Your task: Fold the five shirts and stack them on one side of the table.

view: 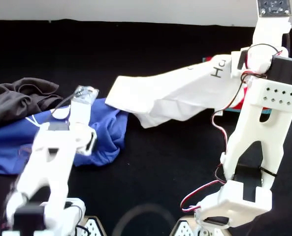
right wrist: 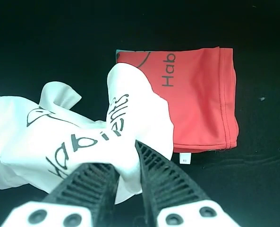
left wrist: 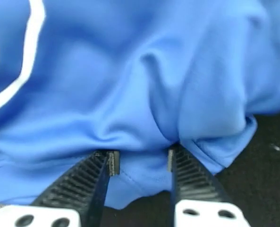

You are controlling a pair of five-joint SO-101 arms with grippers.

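The right hand [right wrist: 123,160] is clenched on a bunched fold of a crumpled white fabric shirt [right wrist: 73,127] with black lettering. It holds the shirt lifted so that it trails in a sagging band over the black counter [view: 160,162] toward the other arm. Just beyond the pinch, flat on the counter, lies a red fabric shirt [right wrist: 201,104] folded into a neat rectangle, likely the start of the stack. The left hand [left wrist: 140,160] is released, jaws apart, tips pressed into a rumpled blue fabric shirt [left wrist: 130,71] with white trim. A dark grey shirt [view: 17,98] is heaped beside it. The white one seems the step in hand and is not yet folded. To do it well, I judge it should be spread flat on bare counter, clear of the red rectangle, and smoothed before any fold. A pinch at a hem corner rather than mid-cloth would spread it more evenly.
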